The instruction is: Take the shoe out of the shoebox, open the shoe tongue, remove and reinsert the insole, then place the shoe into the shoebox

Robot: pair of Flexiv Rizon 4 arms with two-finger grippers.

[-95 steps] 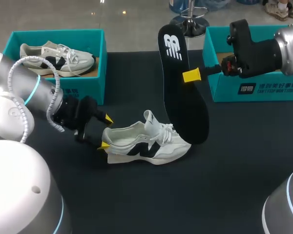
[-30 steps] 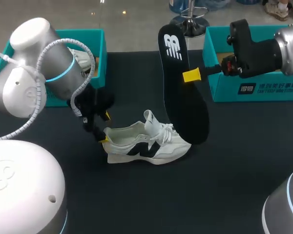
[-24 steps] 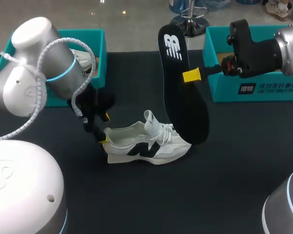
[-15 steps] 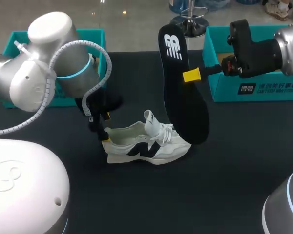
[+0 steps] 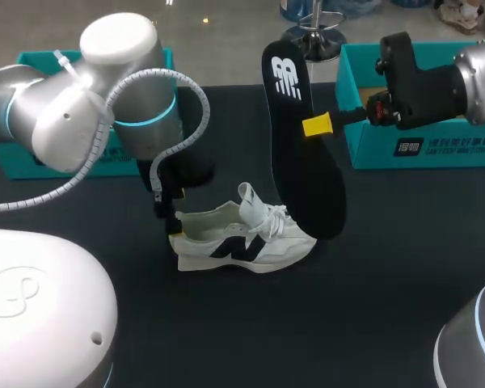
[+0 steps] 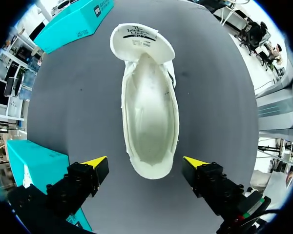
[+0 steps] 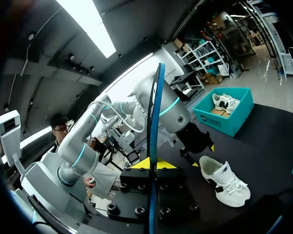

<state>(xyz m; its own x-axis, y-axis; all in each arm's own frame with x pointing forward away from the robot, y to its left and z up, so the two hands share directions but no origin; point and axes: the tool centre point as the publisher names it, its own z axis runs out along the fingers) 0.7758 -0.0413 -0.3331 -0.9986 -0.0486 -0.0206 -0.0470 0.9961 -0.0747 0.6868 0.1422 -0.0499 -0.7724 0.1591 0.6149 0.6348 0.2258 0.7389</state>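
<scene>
Left gripper [image 6: 145, 163]: fingers [image 6: 95, 162] spread wide, one yellow tip on each side of the heel of the white shoe [image 6: 149, 112], neither touching it; the gripper looks straight down into the shoe's open interior; the tongue [image 6: 142, 39] is folded forward over the toe end. Right gripper [image 7: 151, 164]: closed on the black insole [image 5: 303, 162], clamping it from both faces near mid-length; the insole stands upright in the air, heel end uppermost, toe end low beside the front of the shoe, contact not discernible. Shoe: resting on its sole on the black table [image 5: 388, 267], between two teal shoeboxes; left shoebox [image 5: 32, 63] largely hidden behind the left arm [image 5: 89, 121], holding a second shoe [image 7: 224, 101]; right shoebox [image 5: 420, 149] just behind the right arm [image 5: 469, 77].
</scene>
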